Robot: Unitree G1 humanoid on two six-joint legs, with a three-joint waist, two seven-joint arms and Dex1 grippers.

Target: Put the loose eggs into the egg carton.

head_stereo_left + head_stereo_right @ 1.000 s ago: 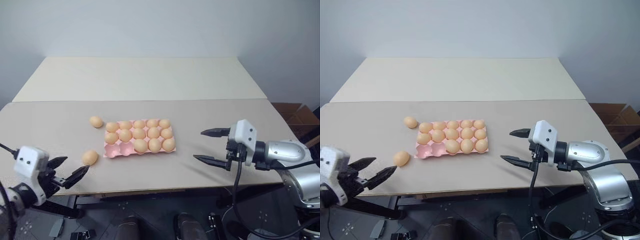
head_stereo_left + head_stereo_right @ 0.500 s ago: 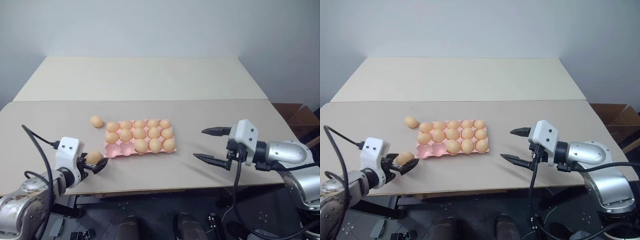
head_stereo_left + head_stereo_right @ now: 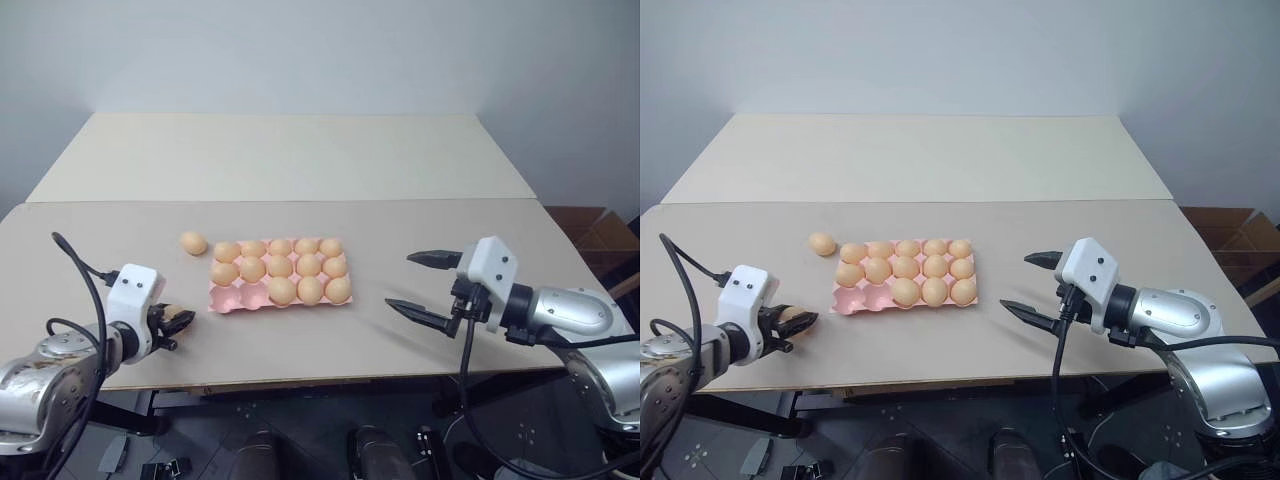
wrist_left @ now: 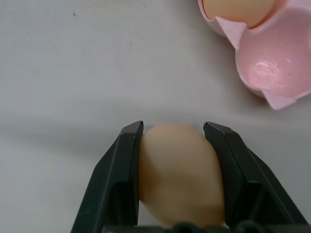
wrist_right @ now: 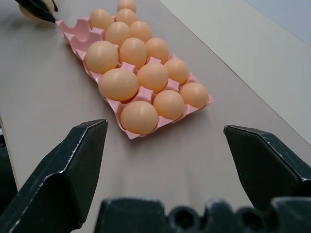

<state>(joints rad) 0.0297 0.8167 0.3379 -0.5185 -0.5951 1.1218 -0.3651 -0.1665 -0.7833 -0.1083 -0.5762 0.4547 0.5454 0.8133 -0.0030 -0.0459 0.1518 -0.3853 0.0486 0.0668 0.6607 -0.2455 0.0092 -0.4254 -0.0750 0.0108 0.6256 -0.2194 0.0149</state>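
Left gripper: you've got it clamped on one loose egg, a black finger pressed to each side, down at the near left part of the table, just off the carton's near left corner.
Right gripper: your jaws gape wide with nothing between them, hovering over the table to the right of the carton, well apart from it.
Egg carton: pink tray, sitting mid-table; thirteen eggs seated, and the two near-left cups are bare pink.
Other loose egg: lying on the table just beside the carton's far left corner, not touching it.
Writing: no brand, label or lettering that you can read on the carton, eggs or grippers.
Surroundings: a second, paler table top butts against the far edge; a cardboard box sits low at the far right.
In the way: the stretch of table between your held egg and the bare cups is open.
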